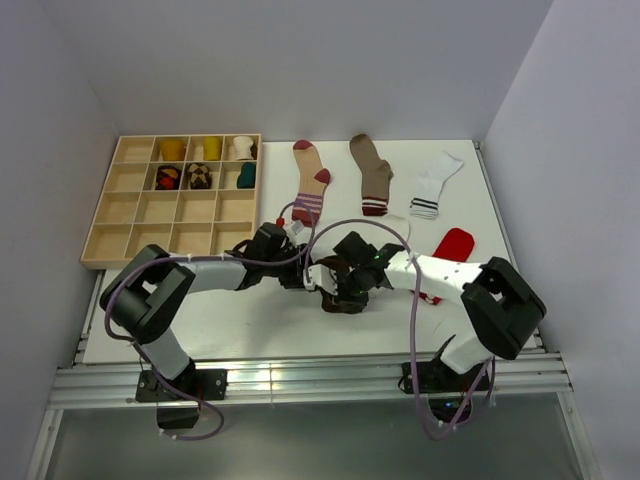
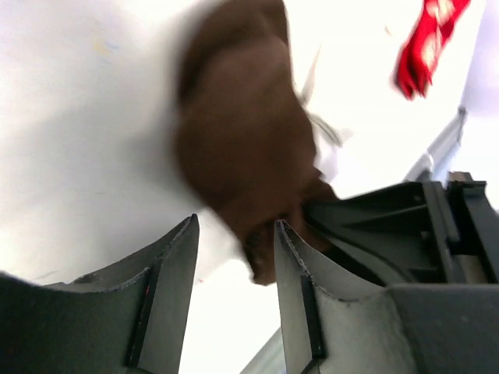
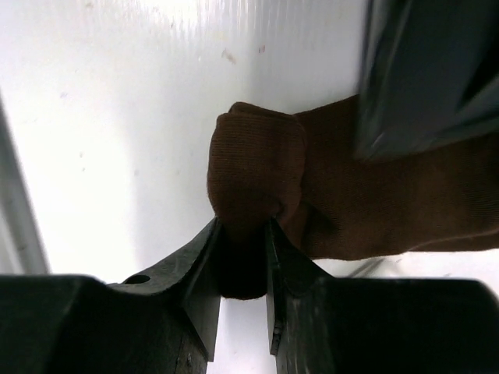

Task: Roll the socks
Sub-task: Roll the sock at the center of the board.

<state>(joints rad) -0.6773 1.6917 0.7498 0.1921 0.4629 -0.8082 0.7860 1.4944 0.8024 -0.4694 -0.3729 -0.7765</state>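
At the near middle of the tabletop (image 1: 235, 322), the right gripper (image 3: 242, 234) had its fingers clamped on the rolled end of the dark brown sock (image 3: 257, 167), apparently so the roll would not unwind, while the left gripper (image 2: 235, 234) waited beside it, fingers apart.

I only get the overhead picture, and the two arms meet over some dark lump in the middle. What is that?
Observer: A dark brown sock. The right gripper is shut on its folded end.
Operator: Is the other one squeezing it too?
Observer: No. The left gripper is open, with the sock's edge reaching into the gap.
Operator: And that red thing on the right?
Observer: A red sock with white marks on it.
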